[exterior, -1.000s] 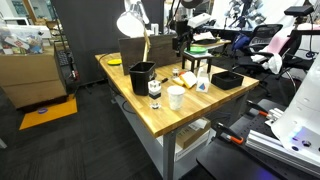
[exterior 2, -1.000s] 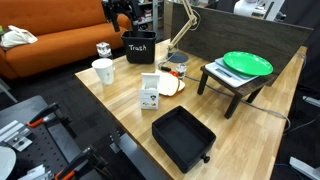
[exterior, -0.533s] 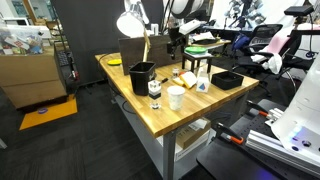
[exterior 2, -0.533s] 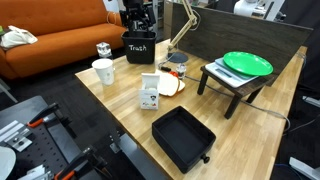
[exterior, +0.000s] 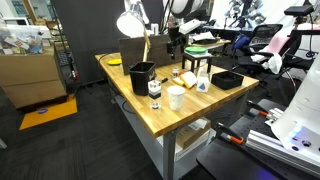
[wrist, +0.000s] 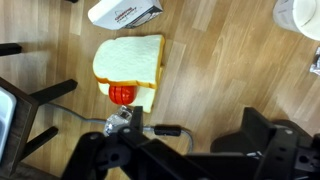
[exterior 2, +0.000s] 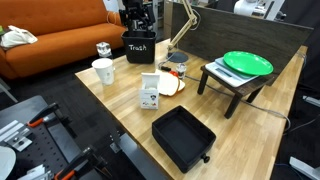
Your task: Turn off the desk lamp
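Observation:
The desk lamp has a bright white bell shade (exterior: pixel 130 22) on a thin brass stem (exterior: pixel 146 46) at the back of the wooden desk (exterior: pixel 165 112). In an exterior view only its slanted stem (exterior 2: pixel 181 30) shows, and the shade is cut off. My gripper (exterior 2: pixel 137 16) hangs over the desk beside the black bin marked "Trash" (exterior 2: pixel 139 48), left of the stem. It also shows right of the stem (exterior: pixel 177 36). In the wrist view my gripper (wrist: pixel 195 135) is open and empty over bare wood, with a grey cable (wrist: pixel 165 130) between the jaws.
A white cup (exterior 2: pixel 103 70), a small white box (exterior 2: pixel 150 92), a yellow plate (exterior 2: pixel 171 86) and a black tray (exterior 2: pixel 183 137) sit on the desk. A green plate (exterior 2: pixel 247 64) rests on a small black stand (exterior 2: pixel 232 88). An orange sofa (exterior 2: pixel 60 45) stands behind.
Over the last second my gripper shifted sideways toward the lamp stem, over the desk beside the trash bin. It has held still for the last half second.

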Available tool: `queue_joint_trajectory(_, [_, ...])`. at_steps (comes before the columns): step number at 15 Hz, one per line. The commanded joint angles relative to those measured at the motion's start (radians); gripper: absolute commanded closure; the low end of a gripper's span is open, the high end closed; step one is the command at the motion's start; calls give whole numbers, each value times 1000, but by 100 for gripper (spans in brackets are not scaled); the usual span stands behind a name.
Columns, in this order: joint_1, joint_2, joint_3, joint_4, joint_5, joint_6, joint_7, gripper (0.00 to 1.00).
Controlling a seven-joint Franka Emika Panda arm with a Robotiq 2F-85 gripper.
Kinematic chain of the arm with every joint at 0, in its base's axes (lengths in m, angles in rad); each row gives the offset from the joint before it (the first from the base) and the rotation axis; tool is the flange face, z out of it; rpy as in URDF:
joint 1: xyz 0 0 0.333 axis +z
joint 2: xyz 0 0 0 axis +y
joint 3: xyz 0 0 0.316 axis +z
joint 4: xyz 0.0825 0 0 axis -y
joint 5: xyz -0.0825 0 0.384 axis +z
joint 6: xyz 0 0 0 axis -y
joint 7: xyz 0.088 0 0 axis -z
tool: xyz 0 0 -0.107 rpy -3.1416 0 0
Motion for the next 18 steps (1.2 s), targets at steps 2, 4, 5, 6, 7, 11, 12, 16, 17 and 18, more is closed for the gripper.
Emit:
queue_joint_trajectory(2, [3, 49, -18, 49, -5, 3, -15, 0])
queue_joint_trajectory(4, [-1, 103, -18, 98, 15, 9, -54, 0])
queue_joint_trajectory(5, [-4, 138, -17, 132, 25, 12, -79, 0])
queue_joint_trajectory(6, [-5, 172, -16, 166, 34, 12, -96, 0])
queue_joint_trajectory(7, [-6, 209, -16, 205, 42, 8, -111, 0])
queue_joint_trajectory(11, [-14, 349, -23, 355, 73, -1, -136, 0])
queue_joint_trajectory(12, [-17, 381, -27, 391, 84, -2, -139, 0])
queue_joint_trajectory(16, [-28, 490, -47, 519, 114, -18, -139, 0])
queue_joint_trajectory(17, [-14, 448, -57, 451, 98, 12, -118, 0])
queue_joint_trajectory(18, [-15, 465, -60, 467, 99, 12, -118, 0])
